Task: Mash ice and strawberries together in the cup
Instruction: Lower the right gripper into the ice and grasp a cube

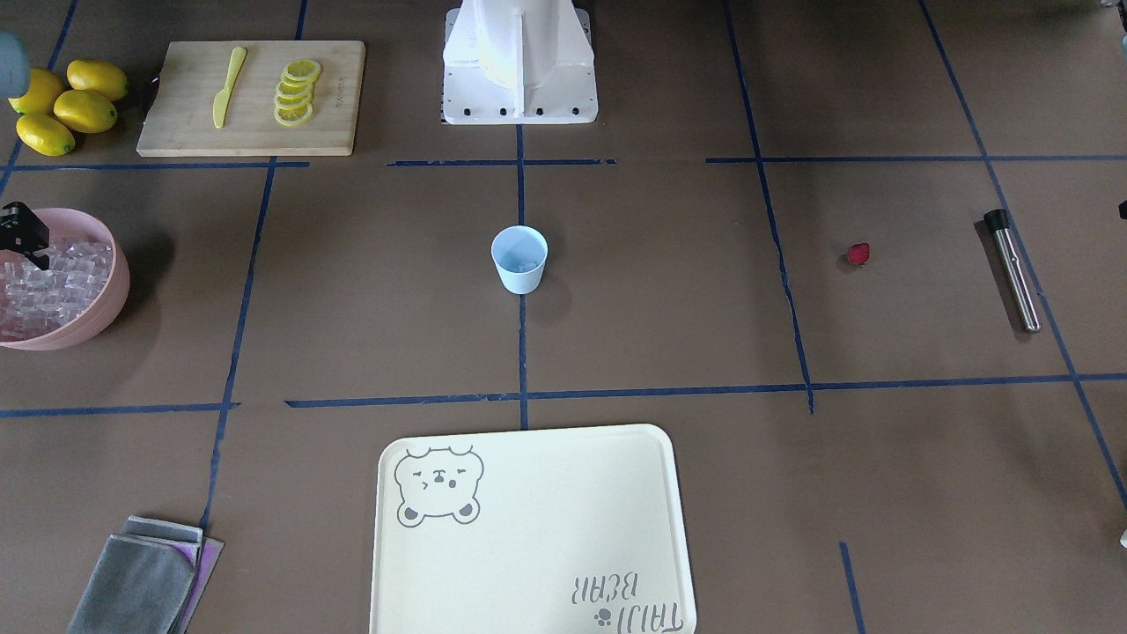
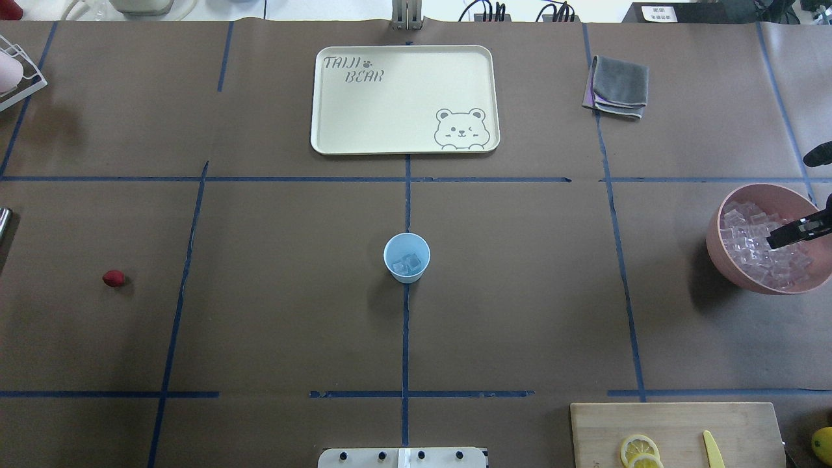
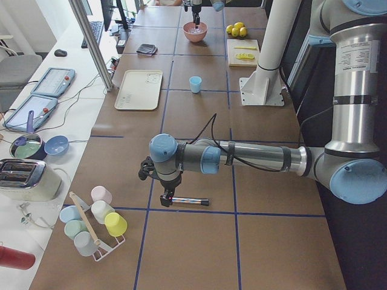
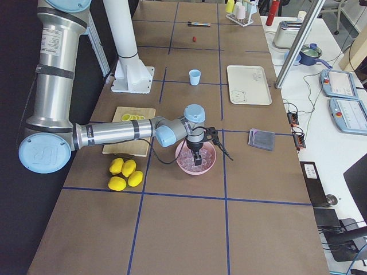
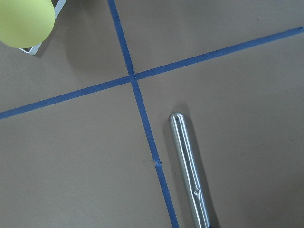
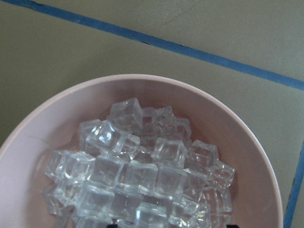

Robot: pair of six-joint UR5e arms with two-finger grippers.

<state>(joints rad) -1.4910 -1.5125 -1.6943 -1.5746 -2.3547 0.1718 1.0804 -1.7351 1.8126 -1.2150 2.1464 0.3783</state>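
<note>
The light-blue cup stands upright at the table's middle, with a few ice cubes in it; it also shows in the front view. The dark-red strawberry lies alone on the robot's left side. My right gripper hangs over the pink bowl, which is full of ice. In its wrist view, its tips show apart at the bottom edge, with nothing between them. My left gripper hovers just above a steel muddler; I cannot tell whether it is open or shut.
A cream tray lies beyond the cup, and a grey cloth is to its right. A cutting board holds lemon slices and a yellow knife. Lemons lie beside it. A cup rack stands at the left end.
</note>
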